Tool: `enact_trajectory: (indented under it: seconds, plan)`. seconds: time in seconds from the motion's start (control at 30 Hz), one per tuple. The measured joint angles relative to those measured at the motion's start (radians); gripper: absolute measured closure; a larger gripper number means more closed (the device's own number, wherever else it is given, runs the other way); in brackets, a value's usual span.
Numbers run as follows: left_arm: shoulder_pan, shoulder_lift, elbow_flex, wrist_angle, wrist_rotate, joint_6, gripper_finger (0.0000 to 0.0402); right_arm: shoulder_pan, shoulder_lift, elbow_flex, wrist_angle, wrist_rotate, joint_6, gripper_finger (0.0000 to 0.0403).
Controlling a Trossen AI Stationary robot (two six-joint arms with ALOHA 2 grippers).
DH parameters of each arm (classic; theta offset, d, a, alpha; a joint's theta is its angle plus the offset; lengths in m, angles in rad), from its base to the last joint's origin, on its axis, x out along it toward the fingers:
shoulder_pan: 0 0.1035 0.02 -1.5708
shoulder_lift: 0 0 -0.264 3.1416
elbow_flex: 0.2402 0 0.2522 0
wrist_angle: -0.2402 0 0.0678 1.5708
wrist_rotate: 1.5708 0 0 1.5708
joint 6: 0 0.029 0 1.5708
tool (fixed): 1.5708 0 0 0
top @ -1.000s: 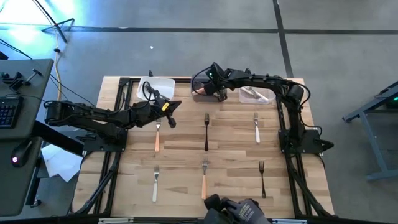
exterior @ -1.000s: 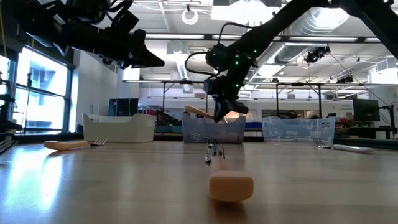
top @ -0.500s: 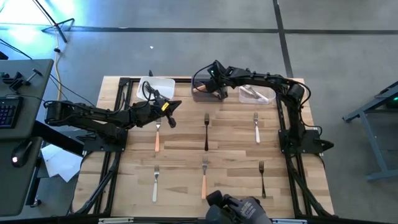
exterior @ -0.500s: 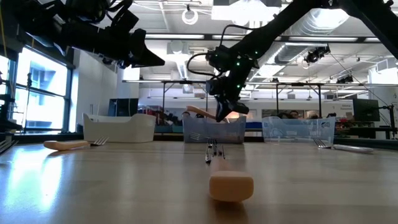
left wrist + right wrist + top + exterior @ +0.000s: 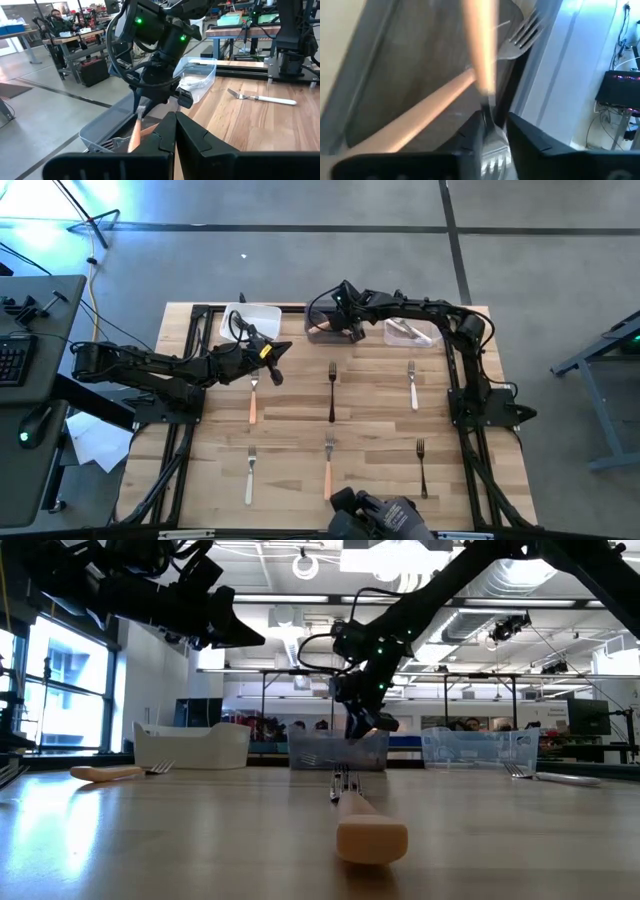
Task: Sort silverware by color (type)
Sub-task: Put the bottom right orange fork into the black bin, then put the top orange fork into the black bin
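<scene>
My right gripper (image 5: pixel 335 329) hangs open over the grey middle bin (image 5: pixel 318 334), pointing down into it. An orange-handled fork (image 5: pixel 481 45), blurred, runs from between its fingers down into the bin. A second orange fork (image 5: pixel 427 117) lies on the bin's floor. My left gripper (image 5: pixel 278 366) is shut on nothing and hovers level above the table, over an orange fork (image 5: pixel 253 400). Several more forks lie flat in two rows: black (image 5: pixel 332 392), white (image 5: pixel 412 386), white (image 5: pixel 250 476), orange (image 5: pixel 328 468), black (image 5: pixel 421 468). My right gripper's fingers (image 5: pixel 527 137) stand on either side of the orange fork's metal tine end (image 5: pixel 492 145), coming from above and slanting down. The handle (image 5: pixel 135 134) points down into the grey bin. Whether the fingers touch the fork, I cannot tell.
A white bin (image 5: pixel 262 314) stands at the far left. A clear bin (image 5: pixel 412 333) holding white forks stands at the far right. In the low view the orange fork's handle end (image 5: pixel 371 839) lies close to the camera.
The orange fork's handle, which stuck out slanting from my right gripper above the middle bin's rim, has swung down into the bin and is out of sight in the low view. My right gripper has sunk slightly toward the bin.
</scene>
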Motion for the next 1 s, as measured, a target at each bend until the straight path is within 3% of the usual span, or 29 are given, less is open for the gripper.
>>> enact_trajectory:
  seconds: [0.2, 0.37, 0.53, 0.7, 0.83, 1.0]
  plan:
    - [0.0, 0.0, 0.0, 0.0, 0.0, 0.001, 0.0401, 0.025, -0.007, -0.001, 0.016, 0.101, 0.001, 0.0265]
    - [0.0, 0.0, 0.0, -0.001, 0.004, -0.004, 0.0401, 0.058, -0.082, -0.001, 0.001, 0.173, -0.003, 0.0288]
    - [0.0, 0.0, 0.0, -0.001, 0.009, -0.007, 0.0401, 0.063, -0.202, -0.001, -0.113, 0.027, 0.191, 0.0388]
    - [0.0, 0.0, 0.0, 0.007, 0.087, -0.008, 0.0401, 0.034, -0.306, -0.079, -0.137, -0.099, 0.386, 0.0397]
    - [0.017, 0.002, 0.0, -0.002, 0.15, -0.006, 0.0401, 0.031, -0.375, -0.236, -0.002, -0.196, 0.481, 0.04]
    - [0.078, 0.006, 0.001, -0.14, 0.187, 0.057, 0.0401, 0.094, -0.453, -0.406, 0.169, -0.215, 0.584, 0.0402]
